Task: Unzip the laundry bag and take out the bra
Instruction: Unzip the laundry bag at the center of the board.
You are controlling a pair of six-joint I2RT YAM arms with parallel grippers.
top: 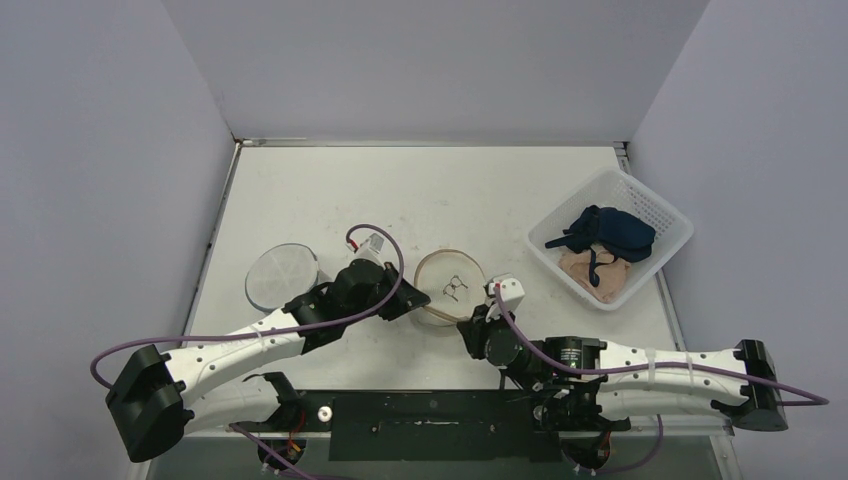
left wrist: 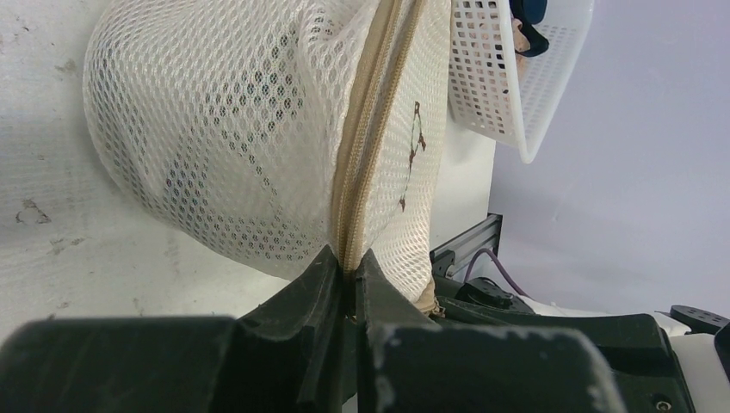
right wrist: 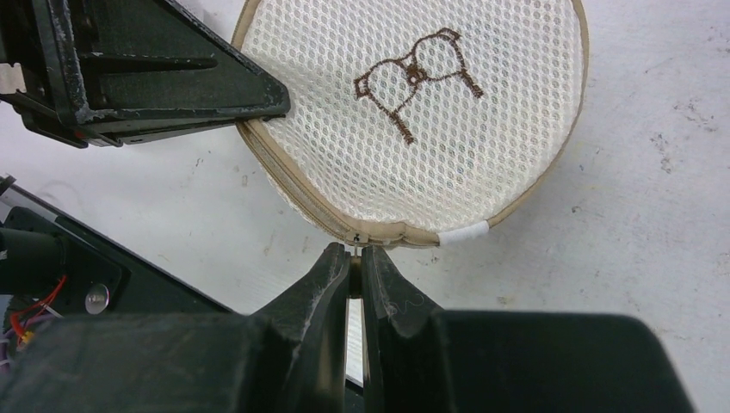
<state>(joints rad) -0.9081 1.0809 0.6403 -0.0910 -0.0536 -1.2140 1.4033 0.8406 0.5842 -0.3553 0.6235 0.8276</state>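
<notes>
Both your claws are clenched: left gripper [left wrist: 349, 268] pinches the zipper [left wrist: 368, 155] on the bag [left wrist: 224, 129], right gripper [right wrist: 355, 262] pinches the pull [right wrist: 354, 246].

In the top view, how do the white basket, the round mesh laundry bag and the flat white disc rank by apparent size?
1. white basket, clearly the largest.
2-3. mesh laundry bag and white disc: they look about alike, so I do not rank them.

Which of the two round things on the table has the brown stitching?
The tan-rimmed laundry bag, the one on the right; the pale disc beside it shows no brown.
</notes>
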